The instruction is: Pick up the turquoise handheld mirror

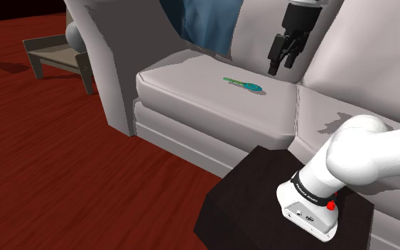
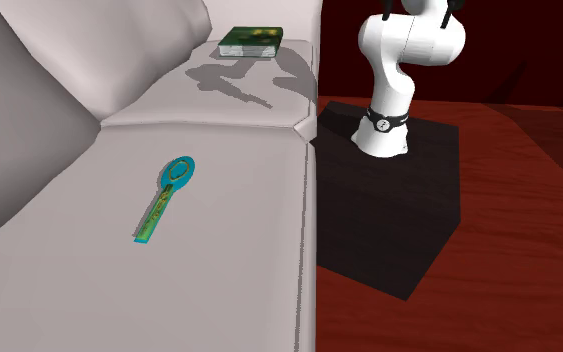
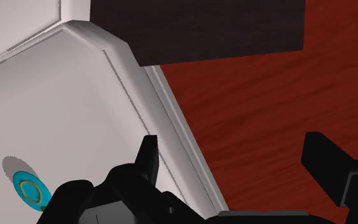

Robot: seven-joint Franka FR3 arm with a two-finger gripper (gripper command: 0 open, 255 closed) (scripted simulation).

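The turquoise handheld mirror (image 1: 243,84) lies flat on a pale sofa seat cushion (image 1: 191,92), its round head toward the shoulder view's right. In the second exterior view the mirror (image 2: 166,198) shows a round turquoise head and a long greenish handle. My black gripper (image 1: 281,69) hangs above the cushion, to the right of the mirror's head and higher, with its fingers apart and nothing between them. In the wrist view the open gripper (image 3: 234,159) points at the cushion's front edge, and the mirror's head (image 3: 30,189) lies off to one side of the fingers.
The dark stand (image 1: 248,192) sits against the sofa front on a red wood floor (image 1: 63,163). A green book (image 2: 251,40) lies on the far cushion. A blue cloth (image 1: 202,21) drapes the backrest. A low side table (image 1: 56,53) stands beyond the sofa arm.
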